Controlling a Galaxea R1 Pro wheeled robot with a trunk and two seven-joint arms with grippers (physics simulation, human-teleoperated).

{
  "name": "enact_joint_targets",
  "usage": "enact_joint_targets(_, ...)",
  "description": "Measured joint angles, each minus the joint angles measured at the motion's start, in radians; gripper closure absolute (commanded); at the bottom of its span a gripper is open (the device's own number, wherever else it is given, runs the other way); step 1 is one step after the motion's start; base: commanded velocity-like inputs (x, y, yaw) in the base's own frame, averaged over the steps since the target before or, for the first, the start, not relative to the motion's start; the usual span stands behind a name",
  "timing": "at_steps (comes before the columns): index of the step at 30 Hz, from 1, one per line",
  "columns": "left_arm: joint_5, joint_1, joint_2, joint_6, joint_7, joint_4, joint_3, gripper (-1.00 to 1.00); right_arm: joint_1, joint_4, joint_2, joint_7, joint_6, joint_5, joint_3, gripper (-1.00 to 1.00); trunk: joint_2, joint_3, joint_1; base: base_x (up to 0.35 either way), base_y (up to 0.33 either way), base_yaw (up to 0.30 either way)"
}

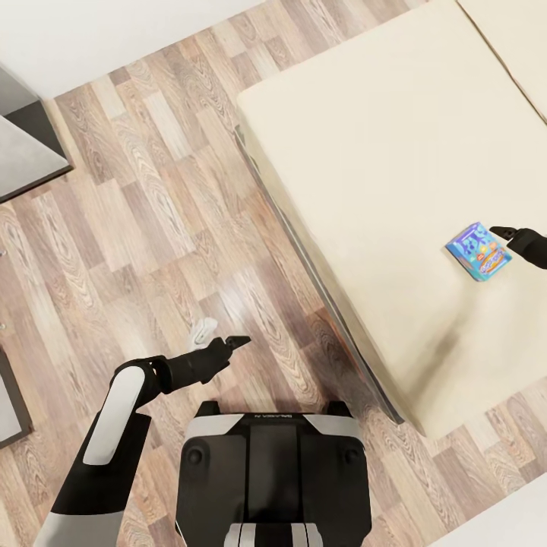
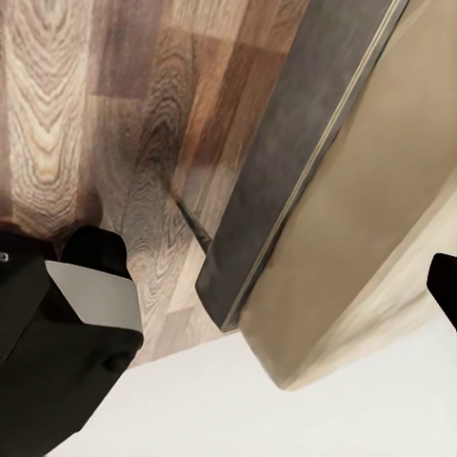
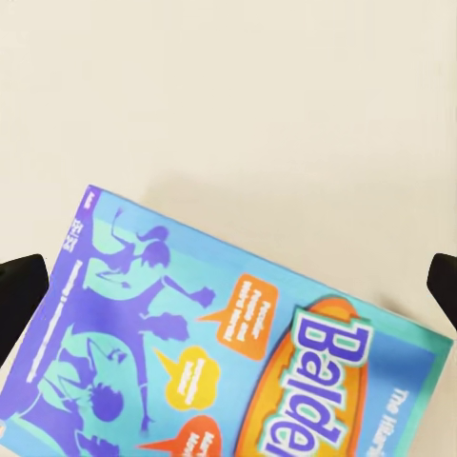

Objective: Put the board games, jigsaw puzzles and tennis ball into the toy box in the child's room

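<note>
- One board game [image 1: 478,251] in sight: blue Balderdash box, lying flat on the bed [image 1: 380,167], right-centre of the head view, near the bed's right side of frame.
- One bed: plain beige mattress filling the upper right of the head view, dark grey base edge along its lower left side. A seam crosses the mattress at the top right corner.
- Two grippers counted in the head view. Right gripper [image 1: 504,230] comes in from the right edge, black, just beside the box's upper right corner; can't tell from here if it touches.
- Left gripper [image 1: 237,342] sits lower centre-left over the wood floor [image 1: 137,205], well apart from the bed and the box. Fingers look close together in the head view, but the left wrist view shows them at opposite frame edges w/ a wide gap, so open, holding nothing.
- Right wrist view adds what the head view lacks: the box lid up close [image 3: 228,352], "Balde..." lettering in an orange oval, purple figures, orange speech bubbles. Black fingertips [image 3: 21,305] at far left and far right of frame, spread wide, box between them but not clamped.
- Left wrist view adds the bed's corner from low down [image 2: 362,219]: grey base strip, beige side, floor beside it, plus a white area at the bottom of the frame.
- Head view alone shows a small white thing on the floor [image 1: 202,331] just beside the left gripper (too small to tell what), one grey furniture piece [image 1: 26,144] at upper left, and the robot's dark base [image 1: 266,471] at the bottom centre.
</note>
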Motion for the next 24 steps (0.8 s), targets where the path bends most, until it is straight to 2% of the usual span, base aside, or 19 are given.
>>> enact_joint_targets(14,0.01,-0.008,-0.001,0.002,-0.002,-0.003,-0.001,-1.0,-0.001,0.0,-0.003,0.001,0.0,0.0,0.0,-1.0,0.0,-0.022,0.0,0.0,0.0,0.0)
enact_joint_targets(24,0.003,-0.001,0.006,0.001,0.0,-0.002,0.001,-1.0,-0.001,-0.021,-0.006,0.003,0.0,0.0,0.0,-1.0,0.0,-0.031,0.0,0.0,0.0,0.0)
